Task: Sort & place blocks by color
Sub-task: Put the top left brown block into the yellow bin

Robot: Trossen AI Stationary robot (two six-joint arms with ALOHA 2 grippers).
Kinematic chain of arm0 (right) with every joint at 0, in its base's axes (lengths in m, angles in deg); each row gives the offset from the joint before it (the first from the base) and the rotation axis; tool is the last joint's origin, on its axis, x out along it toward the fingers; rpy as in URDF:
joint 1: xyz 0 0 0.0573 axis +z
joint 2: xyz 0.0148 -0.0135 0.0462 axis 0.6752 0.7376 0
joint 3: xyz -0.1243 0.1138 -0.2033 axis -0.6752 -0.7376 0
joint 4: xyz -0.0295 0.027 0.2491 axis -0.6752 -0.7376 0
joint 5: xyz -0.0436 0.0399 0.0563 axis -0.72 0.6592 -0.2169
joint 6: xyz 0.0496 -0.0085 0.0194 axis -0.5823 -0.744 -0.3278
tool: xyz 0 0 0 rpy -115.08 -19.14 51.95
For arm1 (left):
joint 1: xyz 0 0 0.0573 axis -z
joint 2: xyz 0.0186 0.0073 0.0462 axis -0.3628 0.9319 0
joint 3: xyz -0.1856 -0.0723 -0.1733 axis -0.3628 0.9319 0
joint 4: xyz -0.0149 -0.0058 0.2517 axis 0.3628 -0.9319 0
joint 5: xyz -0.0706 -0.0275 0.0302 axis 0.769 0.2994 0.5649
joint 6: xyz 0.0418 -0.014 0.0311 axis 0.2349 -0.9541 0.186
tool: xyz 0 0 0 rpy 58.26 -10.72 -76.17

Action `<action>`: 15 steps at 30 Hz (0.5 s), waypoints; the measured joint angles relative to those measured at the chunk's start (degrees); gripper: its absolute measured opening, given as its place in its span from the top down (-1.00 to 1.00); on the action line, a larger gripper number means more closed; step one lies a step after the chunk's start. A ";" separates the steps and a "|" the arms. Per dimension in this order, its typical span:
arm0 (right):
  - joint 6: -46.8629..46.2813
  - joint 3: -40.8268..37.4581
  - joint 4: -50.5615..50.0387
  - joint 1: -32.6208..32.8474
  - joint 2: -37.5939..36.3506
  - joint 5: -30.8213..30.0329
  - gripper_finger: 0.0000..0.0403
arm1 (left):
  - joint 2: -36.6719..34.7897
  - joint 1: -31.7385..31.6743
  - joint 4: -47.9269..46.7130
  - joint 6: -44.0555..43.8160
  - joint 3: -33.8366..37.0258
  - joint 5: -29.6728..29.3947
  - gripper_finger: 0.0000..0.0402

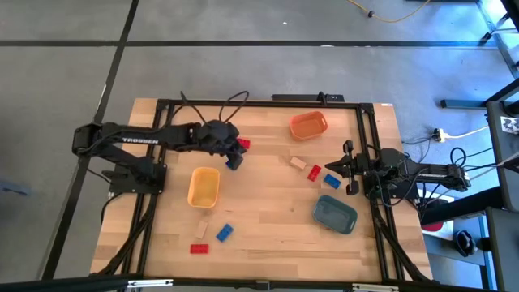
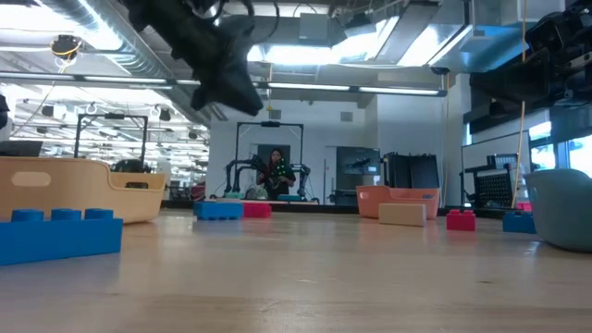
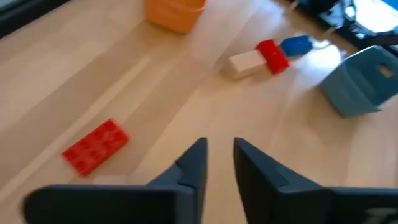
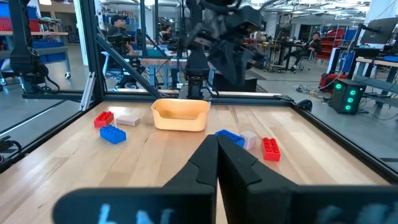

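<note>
My left gripper (image 1: 233, 160) hangs open and empty above the table's middle (image 2: 227, 81), its fingers (image 3: 194, 163) a little apart. A red block (image 3: 95, 146) lies flat on the table just beside it (image 1: 242, 144). Near the right side lie a beige block (image 1: 298, 162), a red block (image 1: 315, 173) and a blue block (image 1: 332, 180). Close to the near edge lie a beige block (image 1: 201, 226), a blue block (image 1: 224, 233) and a red block (image 1: 199, 248). My right gripper (image 1: 347, 166) waits shut (image 4: 217, 155) by the right edge.
A yellow tray (image 1: 203, 186) sits left of centre, an orange tray (image 1: 308, 125) near the far edge and a slate-blue tray (image 1: 335, 213) at the near right. A black frame (image 1: 243, 102) borders the table. People show in the room behind (image 2: 276, 171).
</note>
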 joint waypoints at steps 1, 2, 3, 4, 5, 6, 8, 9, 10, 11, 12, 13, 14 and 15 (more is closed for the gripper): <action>0.00 0.00 0.02 0.00 0.00 -0.02 0.97 | -0.02 -0.79 -0.72 0.11 0.00 0.65 0.49; 0.02 0.00 0.02 0.00 0.00 -0.02 0.97 | -0.02 -1.49 -1.65 0.56 0.00 1.31 0.41; 0.01 0.00 0.00 0.02 0.00 -0.02 0.97 | 0.01 -2.05 -2.49 1.47 0.02 1.90 0.33; 0.01 0.00 0.02 0.00 0.00 -0.02 0.97 | 0.19 -2.53 -2.70 2.29 0.00 2.34 0.25; 0.02 0.00 0.02 0.00 0.00 -0.02 0.97 | 0.41 -2.92 -2.59 2.87 0.00 2.85 0.19; 0.00 0.00 0.00 0.00 0.00 -0.02 0.97 | 0.66 -3.33 -2.56 3.26 0.00 3.47 0.13; 0.00 0.00 0.02 0.02 0.00 -0.02 0.97 | 1.38 -4.27 -2.58 4.49 0.00 4.89 0.03; 0.00 0.00 0.00 0.00 0.01 -0.01 0.97 | 2.10 -4.57 -2.50 4.93 0.00 4.93 0.00; 0.02 0.00 0.01 0.00 0.01 -0.01 0.97 | 3.00 -4.80 -2.56 5.00 0.00 4.75 -0.03; 0.00 0.00 0.01 0.00 0.00 -0.02 0.97 | 3.97 -5.10 -2.89 5.06 0.00 4.37 -0.05; 0.00 0.00 0.01 0.00 0.00 -0.02 0.97 | 4.99 -5.33 -3.07 5.21 0.00 3.71 -0.07; 0.02 0.00 0.01 0.01 0.02 -0.02 0.97 | 6.16 -5.53 -2.99 5.23 0.00 2.99 -0.07; 0.01 0.00 0.02 0.00 0.00 -0.02 0.97 | 7.41 -5.68 -2.97 5.23 0.00 2.26 -0.07; 0.00 0.00 0.00 0.01 0.00 0.00 0.97 | 8.60 -5.84 -3.03 5.21 0.00 1.34 -0.07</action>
